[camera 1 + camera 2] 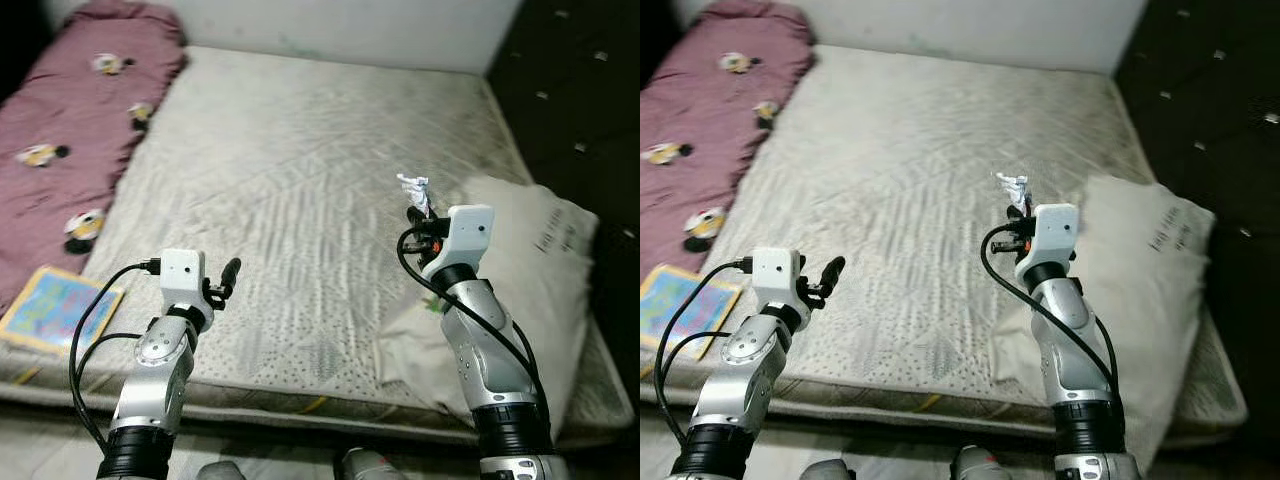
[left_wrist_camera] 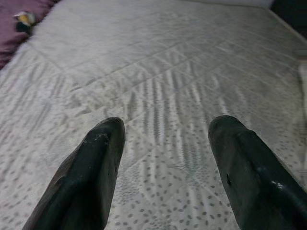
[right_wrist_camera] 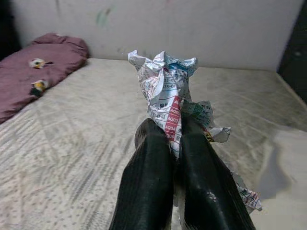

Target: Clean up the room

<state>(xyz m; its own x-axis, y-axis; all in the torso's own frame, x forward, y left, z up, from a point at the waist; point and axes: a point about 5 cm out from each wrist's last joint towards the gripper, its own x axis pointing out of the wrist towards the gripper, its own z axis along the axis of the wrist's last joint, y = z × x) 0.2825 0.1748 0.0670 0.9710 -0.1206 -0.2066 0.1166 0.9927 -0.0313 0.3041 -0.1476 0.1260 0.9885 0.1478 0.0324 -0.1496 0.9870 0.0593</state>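
A crumpled printed paper wrapper [image 1: 413, 188] is pinched between the black fingers of my right gripper [image 1: 419, 212], held above the right part of the mattress [image 1: 300, 170]. The right wrist view shows the wrapper [image 3: 166, 91] sticking up from the closed fingertips [image 3: 153, 143], white with red and green print. My left gripper [image 1: 228, 275] hovers over the mattress near its front left edge, fingers [image 2: 96, 163] spread wide with nothing between them.
A maroon quilt with panda print [image 1: 75, 130] lies along the left of the bed. A white pillow [image 1: 530, 270] rests at the right front corner. A colourful flat book [image 1: 55, 305] sits at the front left. A dark tufted panel [image 1: 580, 90] stands to the right.
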